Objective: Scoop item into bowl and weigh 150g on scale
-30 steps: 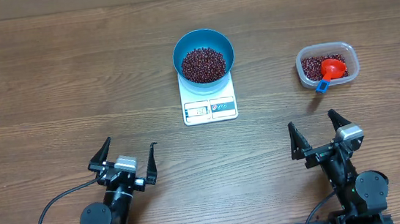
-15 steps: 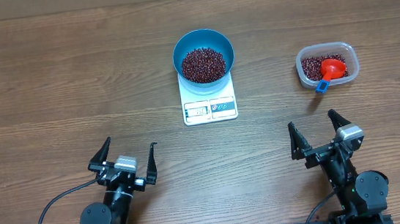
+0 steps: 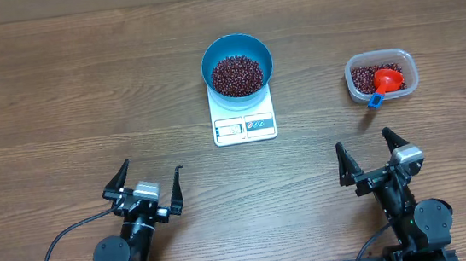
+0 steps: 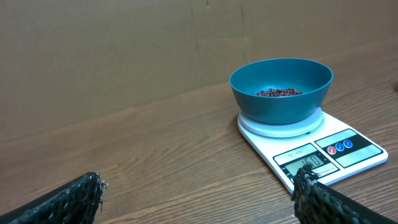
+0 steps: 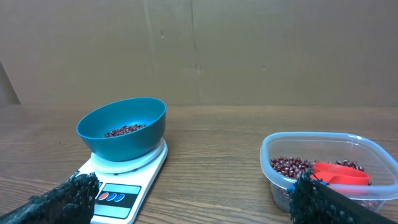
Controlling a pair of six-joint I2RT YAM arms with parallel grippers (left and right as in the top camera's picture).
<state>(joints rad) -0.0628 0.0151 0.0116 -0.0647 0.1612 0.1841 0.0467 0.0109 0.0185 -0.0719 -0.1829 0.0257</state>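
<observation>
A blue bowl (image 3: pixel 238 64) holding a heap of dark red-brown beans (image 3: pixel 237 75) stands on the white scale (image 3: pixel 245 126) at the table's centre back. The bowl (image 4: pixel 281 87) and scale (image 4: pixel 323 152) also show in the left wrist view, and the bowl (image 5: pixel 122 127) and scale (image 5: pixel 121 186) in the right wrist view. My left gripper (image 3: pixel 147 183) rests open near the front left edge, holding nothing. Open and empty too, my right gripper (image 3: pixel 369 155) sits at the front right, well short of the scale.
A clear plastic tub (image 3: pixel 381 76) at the back right holds more beans and a red scoop (image 3: pixel 388 82) with a blue handle end. The tub (image 5: pixel 329 168) is close ahead in the right wrist view. A brown cardboard wall backs the table.
</observation>
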